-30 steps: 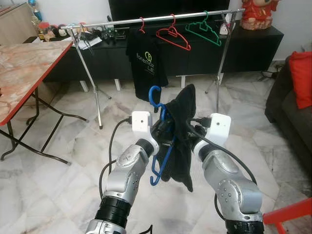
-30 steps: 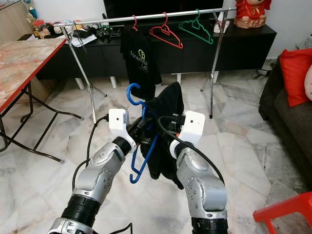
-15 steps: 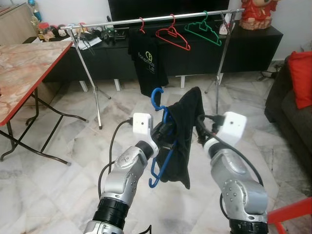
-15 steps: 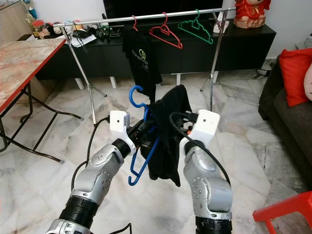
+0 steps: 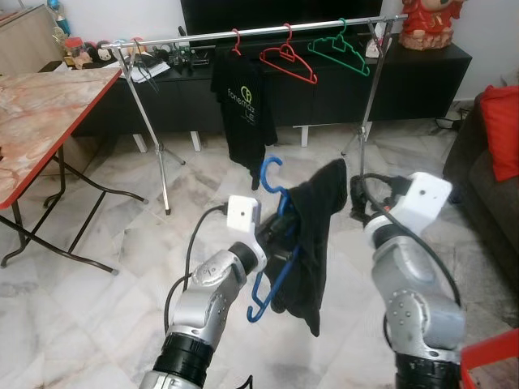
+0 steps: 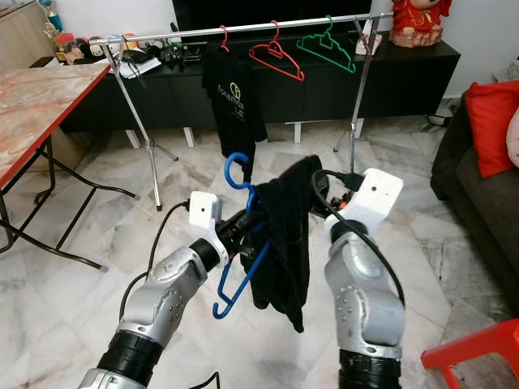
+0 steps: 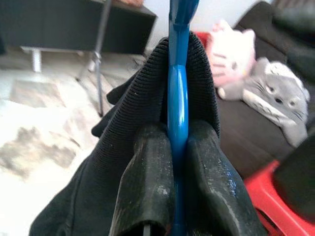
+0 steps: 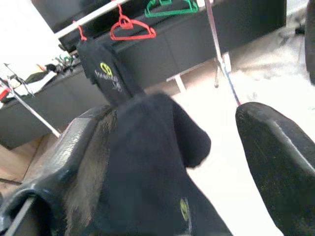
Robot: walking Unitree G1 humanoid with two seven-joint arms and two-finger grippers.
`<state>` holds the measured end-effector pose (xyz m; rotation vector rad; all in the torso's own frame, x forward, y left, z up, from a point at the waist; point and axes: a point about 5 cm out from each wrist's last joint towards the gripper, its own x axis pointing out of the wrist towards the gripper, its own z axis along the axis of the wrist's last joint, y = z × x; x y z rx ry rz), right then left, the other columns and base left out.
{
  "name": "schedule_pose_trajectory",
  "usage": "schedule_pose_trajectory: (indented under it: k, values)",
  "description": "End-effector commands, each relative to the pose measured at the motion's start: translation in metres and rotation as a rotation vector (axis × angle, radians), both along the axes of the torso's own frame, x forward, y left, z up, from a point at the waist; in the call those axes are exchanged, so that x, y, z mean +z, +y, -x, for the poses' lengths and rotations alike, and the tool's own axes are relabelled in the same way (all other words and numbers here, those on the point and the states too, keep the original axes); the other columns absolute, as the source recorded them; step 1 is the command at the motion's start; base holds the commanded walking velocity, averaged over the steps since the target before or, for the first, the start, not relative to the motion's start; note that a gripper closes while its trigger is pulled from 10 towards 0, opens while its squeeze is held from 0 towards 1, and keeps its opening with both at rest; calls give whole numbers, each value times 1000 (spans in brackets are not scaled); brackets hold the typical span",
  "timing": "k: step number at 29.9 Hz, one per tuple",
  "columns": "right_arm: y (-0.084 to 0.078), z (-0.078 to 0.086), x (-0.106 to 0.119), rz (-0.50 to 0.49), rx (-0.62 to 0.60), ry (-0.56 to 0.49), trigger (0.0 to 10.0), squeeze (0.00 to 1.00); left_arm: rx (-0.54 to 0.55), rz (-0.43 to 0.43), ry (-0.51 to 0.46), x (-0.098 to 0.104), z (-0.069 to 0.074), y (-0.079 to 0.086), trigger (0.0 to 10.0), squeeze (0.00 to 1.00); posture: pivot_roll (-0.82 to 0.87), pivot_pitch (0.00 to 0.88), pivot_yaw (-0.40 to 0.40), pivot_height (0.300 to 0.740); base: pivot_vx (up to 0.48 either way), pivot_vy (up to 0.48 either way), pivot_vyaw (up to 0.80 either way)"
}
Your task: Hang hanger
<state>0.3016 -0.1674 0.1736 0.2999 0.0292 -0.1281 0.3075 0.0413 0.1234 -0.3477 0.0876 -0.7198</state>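
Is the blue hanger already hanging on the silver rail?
No, the blue hanger is pinched in the left end effector, well in front of the rail, with a black shirt draped on it.

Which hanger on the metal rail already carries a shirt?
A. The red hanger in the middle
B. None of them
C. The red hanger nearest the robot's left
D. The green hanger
C: the black T-shirt hangs from the leftmost red hanger on the rail, while the middle red hanger and the green hanger hang bare.
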Motion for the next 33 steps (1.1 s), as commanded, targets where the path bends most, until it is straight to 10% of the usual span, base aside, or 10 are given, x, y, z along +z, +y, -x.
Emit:
schedule_pose_trajectory:
  k: [1,16,33]
  values:
    - [1,-3,8,25,23,-33,10000,0,-50,23,-46,11,2,-3,10000,0,-72,0,67,740,0,0,0]
    - [-28,-6,25,642,513,19,10000,0,-325,-35,-77,11,22,-8,10000,0,-81,1,68,740,0,0,0]
    - [-66,3,29,816,873,94,10000,0,-574,-159,-89,0,40,1,10000,0,-96,3,59,740,0,0,0]
